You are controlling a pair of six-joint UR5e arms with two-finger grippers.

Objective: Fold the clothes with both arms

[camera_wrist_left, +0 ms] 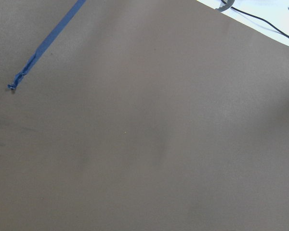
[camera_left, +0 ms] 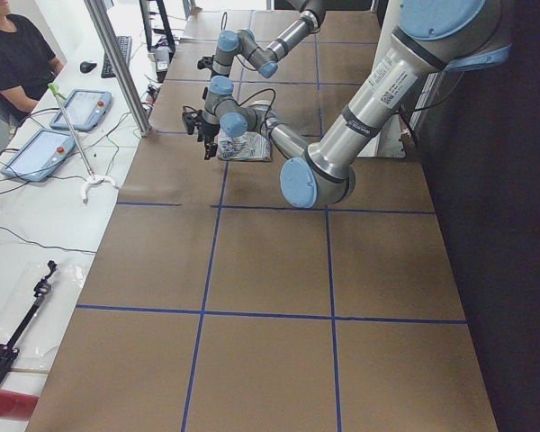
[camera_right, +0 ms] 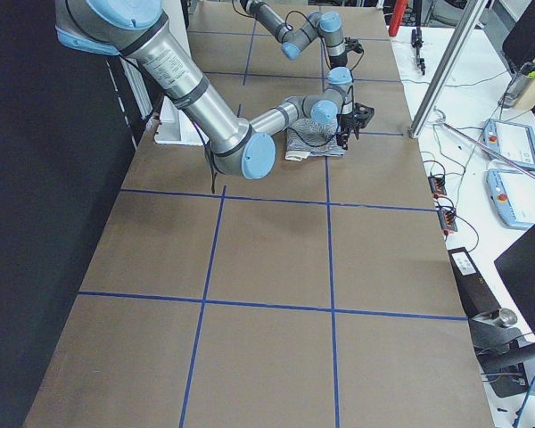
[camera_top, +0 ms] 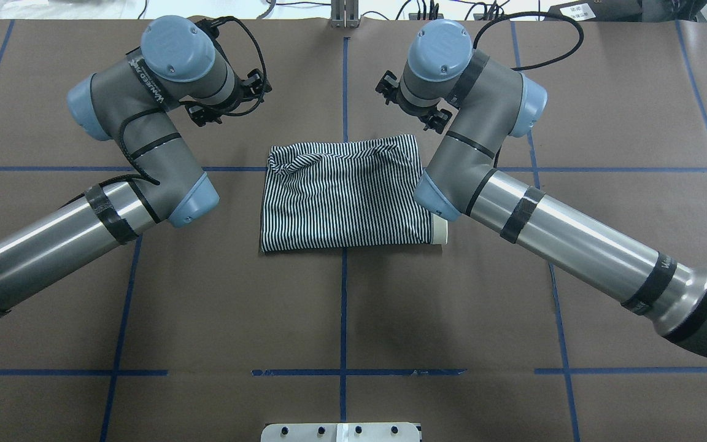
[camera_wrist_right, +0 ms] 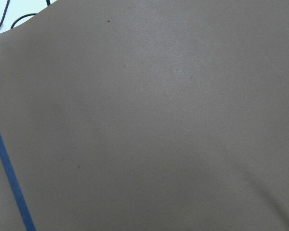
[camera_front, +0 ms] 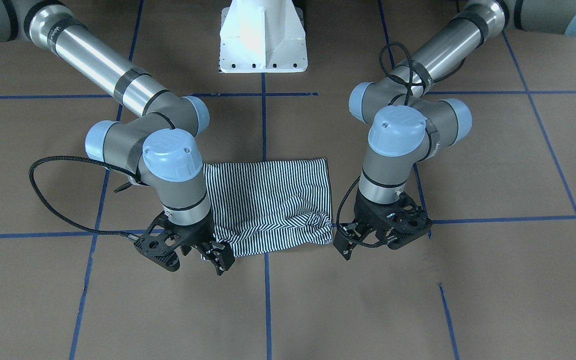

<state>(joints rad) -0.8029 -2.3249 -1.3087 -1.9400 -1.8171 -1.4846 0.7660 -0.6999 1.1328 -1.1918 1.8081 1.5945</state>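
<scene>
The striped polo shirt (camera_top: 344,196) lies folded into a rough rectangle at the table's middle, also in the front view (camera_front: 268,200). Its far edge is bunched and wrinkled, and a bit of cream collar (camera_top: 440,232) pokes out at the near right corner. My left gripper (camera_front: 352,244) hovers just off the shirt's far left corner, apart from the cloth, open and empty. My right gripper (camera_front: 218,257) hovers at the far right corner, close to the cloth's edge, open and holding nothing. Both wrist views show mostly bare brown table.
The brown table (camera_top: 341,307) carries a grid of blue tape lines. The white pedestal base (camera_front: 263,40) stands at the robot's side. Tablets are on a white bench beyond the table's far edge.
</scene>
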